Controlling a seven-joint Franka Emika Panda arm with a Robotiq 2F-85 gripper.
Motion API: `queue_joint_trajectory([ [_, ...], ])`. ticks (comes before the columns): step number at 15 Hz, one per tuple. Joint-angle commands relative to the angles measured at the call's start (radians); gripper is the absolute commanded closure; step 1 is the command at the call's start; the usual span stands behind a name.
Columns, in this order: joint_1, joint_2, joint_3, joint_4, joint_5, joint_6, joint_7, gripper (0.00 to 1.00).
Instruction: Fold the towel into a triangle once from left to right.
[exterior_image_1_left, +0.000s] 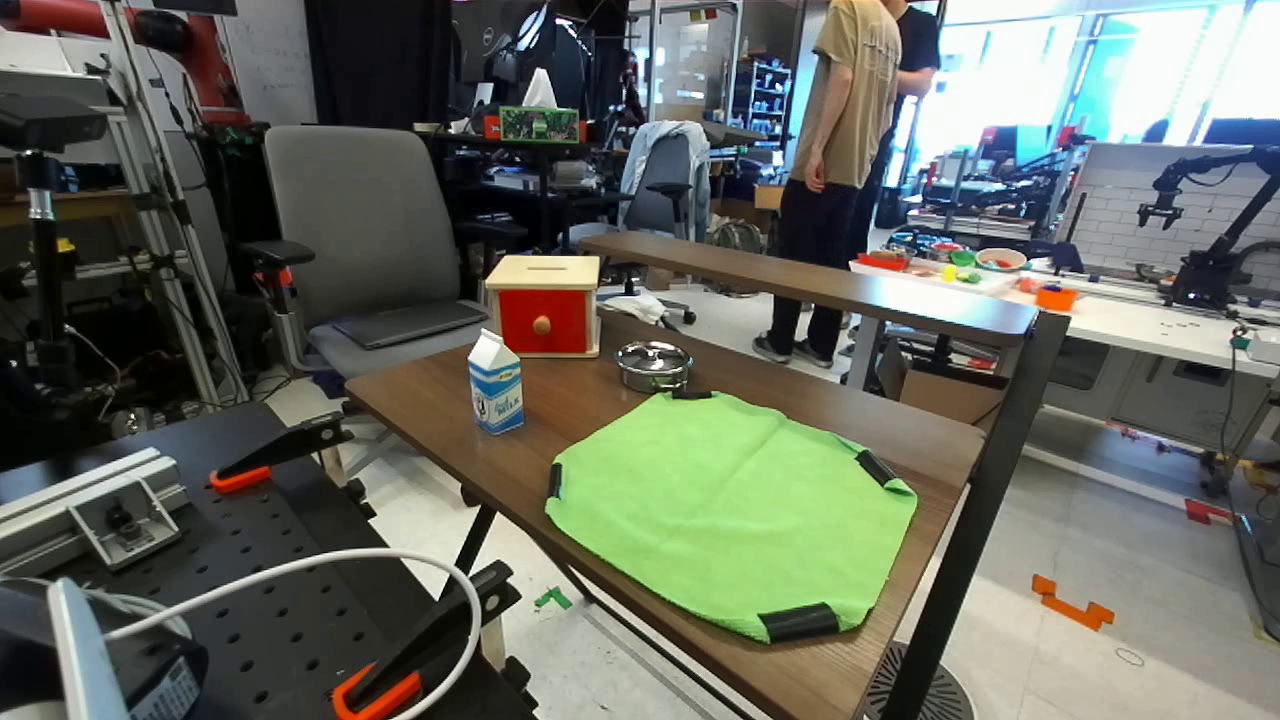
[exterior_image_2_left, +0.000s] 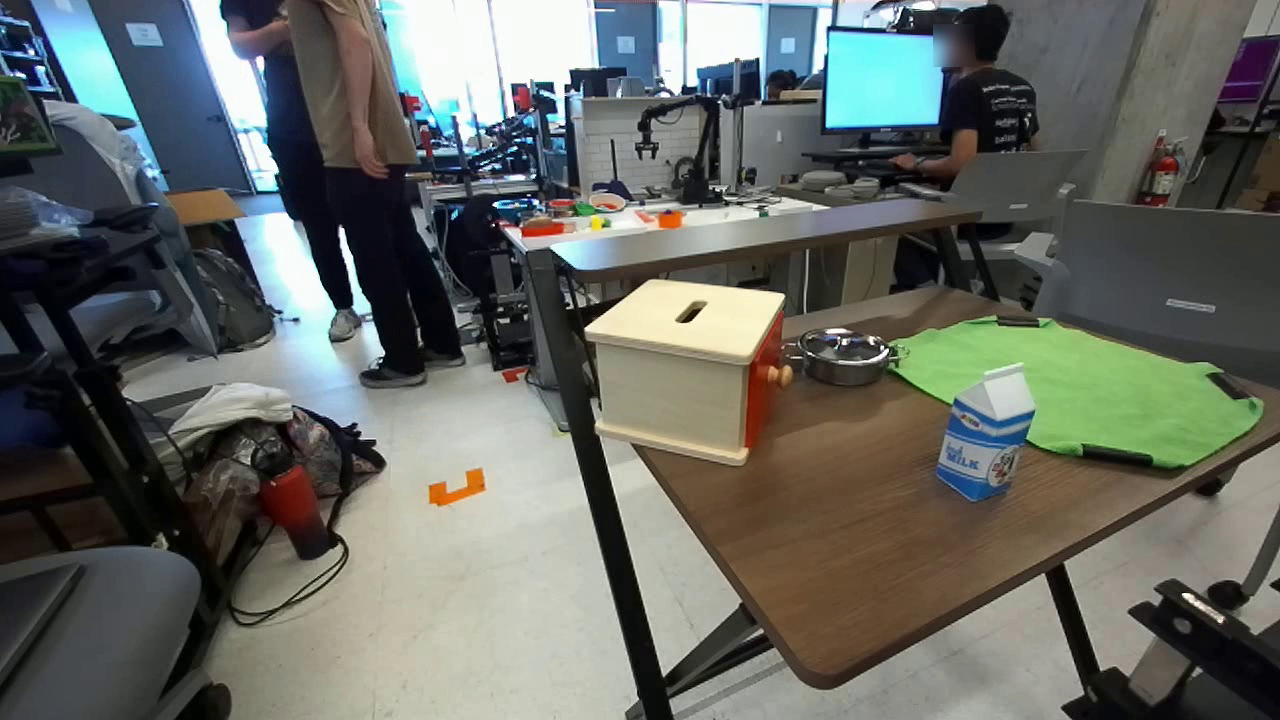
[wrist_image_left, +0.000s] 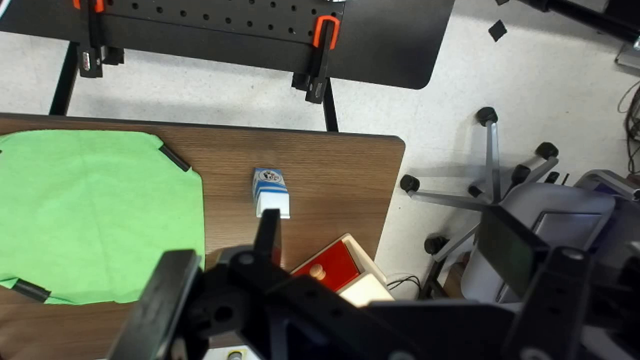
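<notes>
The lime-green towel lies spread out on the brown table, with black tabs at its cut-off-looking corners and a faint crease across it. It shows in both exterior views. In the wrist view the towel is at the left, cut off by the frame edge. One edge near the upper right in an exterior view looks slightly turned over. My gripper shows only in the wrist view, with its fingers wide apart and nothing between them. It is high above the table, to the right of the towel in that view.
A blue-and-white milk carton stands beside the towel. A wooden box with a red front and a lidded metal pot stand at the same end. A raised shelf runs along one table edge. A black table with clamps stands opposite.
</notes>
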Motion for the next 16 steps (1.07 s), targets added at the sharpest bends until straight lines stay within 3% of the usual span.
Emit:
queue_joint_trajectory([
  [1,-0.01,0.001,0.008,0.003,0.007,-0.004,-0.006,0.0],
  [13,-0.01,0.001,0.008,0.003,0.007,-0.004,-0.006,0.0],
  [16,-0.006,0.009,0.025,-0.039,-0.054,0.044,-0.072,0.0],
])
